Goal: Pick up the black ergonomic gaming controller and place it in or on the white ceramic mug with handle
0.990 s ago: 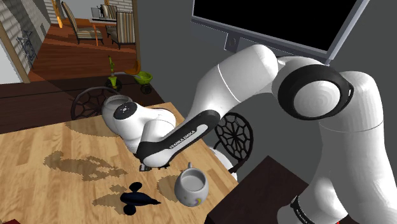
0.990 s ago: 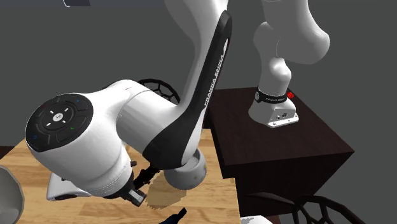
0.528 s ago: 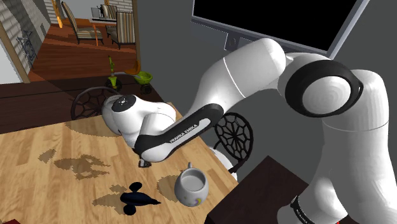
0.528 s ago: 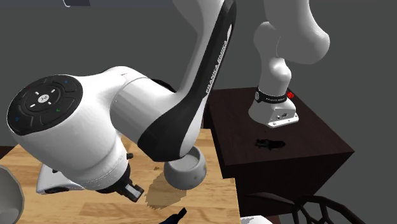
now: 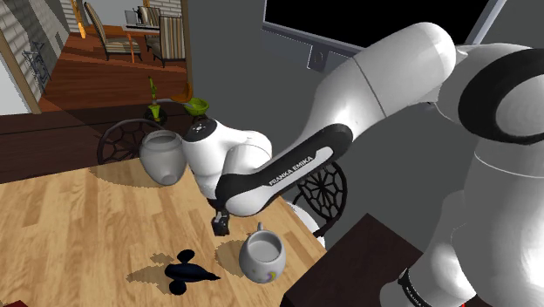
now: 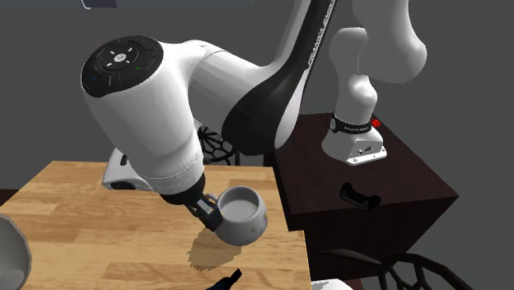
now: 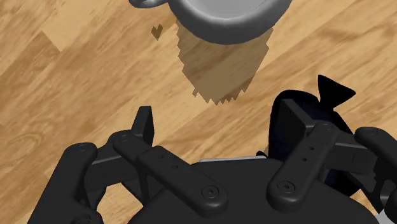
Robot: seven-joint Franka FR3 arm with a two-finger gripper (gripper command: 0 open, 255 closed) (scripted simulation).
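Note:
The black controller [image 5: 185, 275] lies on the dark stand by the arm's base; another dark object lies on the wooden table [image 5: 70, 227] near its front edge, untouched. The white mug [image 5: 261, 255] stands upright to its right in the shoulder view, handle toward the arm. My gripper [image 5: 221, 225] hangs low over the table just behind the mug, between mug and dark object. In the wrist view the fingers [image 7: 145, 124] stand apart with bare wood between them; my gripper [image 7: 219, 124] is open. The dark object shows beside one finger and the mug [image 7: 222, 13] lies ahead. In the second exterior view the gripper [image 6: 204, 210] is right next to the mug [image 6: 239, 216].
A grey round pot [image 5: 163, 157] stands at the table's far edge. Black wrought chairs [image 5: 323, 187] flank the table's right side. The dark stand [image 6: 362, 177] carries the arm's base and the black controller. A black screen [image 5: 375, 22] hangs above.
The arm swung toward the shoulder view's right and rose, uncovering the grey pot. The hand moved close to the mug and its fingers spread apart. The mug stayed put; the controller is now on the dark stand.

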